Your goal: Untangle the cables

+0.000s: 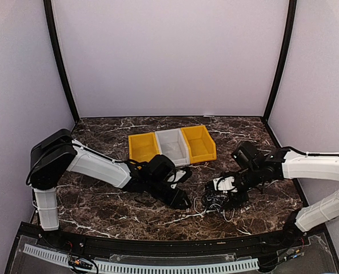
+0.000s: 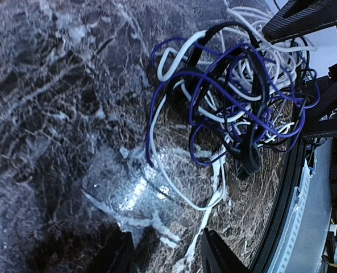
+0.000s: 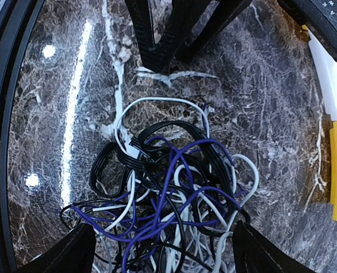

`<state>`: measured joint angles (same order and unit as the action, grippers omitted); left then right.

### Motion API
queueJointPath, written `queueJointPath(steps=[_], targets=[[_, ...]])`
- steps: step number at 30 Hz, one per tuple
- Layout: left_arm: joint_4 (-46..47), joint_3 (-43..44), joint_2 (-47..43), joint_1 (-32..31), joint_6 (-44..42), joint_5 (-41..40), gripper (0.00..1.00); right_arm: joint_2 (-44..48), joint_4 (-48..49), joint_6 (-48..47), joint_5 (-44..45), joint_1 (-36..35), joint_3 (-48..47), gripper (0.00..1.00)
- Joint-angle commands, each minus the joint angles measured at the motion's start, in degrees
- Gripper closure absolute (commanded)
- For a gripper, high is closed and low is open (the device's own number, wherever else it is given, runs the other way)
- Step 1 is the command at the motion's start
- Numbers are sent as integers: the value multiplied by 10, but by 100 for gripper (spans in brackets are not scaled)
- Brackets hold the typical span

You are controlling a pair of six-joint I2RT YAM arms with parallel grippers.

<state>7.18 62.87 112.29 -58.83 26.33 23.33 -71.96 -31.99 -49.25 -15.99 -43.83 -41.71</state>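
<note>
A dark marbled worktop (image 1: pixel 100 200) is seen from above. The left arm (image 1: pixel 100 168) and right arm (image 1: pixel 312 165) are bent inward across it, and three bins (image 1: pixel 172 145), yellow, white and yellow, are set in a row behind. The cables (image 1: pixel 218 202) lie on the worktop near its front edge, under the right jaws and just beside the left jaws.

From above, only a small dark knot with pale loops is made out. In the wrist views it is resolved into white, black and purple strands, looped through each other in one loose heap. The right jaws are held wide open astride the heap. The left jaws are parted, and a white strand (image 2: pixel 218 182) trails toward the gap between them.
</note>
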Motion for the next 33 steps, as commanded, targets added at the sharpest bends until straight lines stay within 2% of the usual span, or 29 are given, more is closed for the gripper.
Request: queueJointPath(steps=[1,11,15,17,20,23,27,33], targets=[[20,15,19,-5,45,37,59,-21,77,-1,23,-9,29,15],[31,55,80,-5,63,72,75,-20,122,24,32,-10,67,24],[30,62,86,-5,61,64,86,-15,131,32,39,-10,74,28],[31,64,86,-4,61,56,98,-17,132,32,42,-10,76,33],[-8,73,76,-3,49,39,100,-24,126,36,53,-9,74,47],[-47,59,30,3,28,20,100,-29,126,41,65,2,74,60],[-116,8,-74,23,-6,-34,100,-20,122,45,41,60,71,67],[-173,-59,-258,76,-28,-117,100,1,118,38,26,129,81,70]])
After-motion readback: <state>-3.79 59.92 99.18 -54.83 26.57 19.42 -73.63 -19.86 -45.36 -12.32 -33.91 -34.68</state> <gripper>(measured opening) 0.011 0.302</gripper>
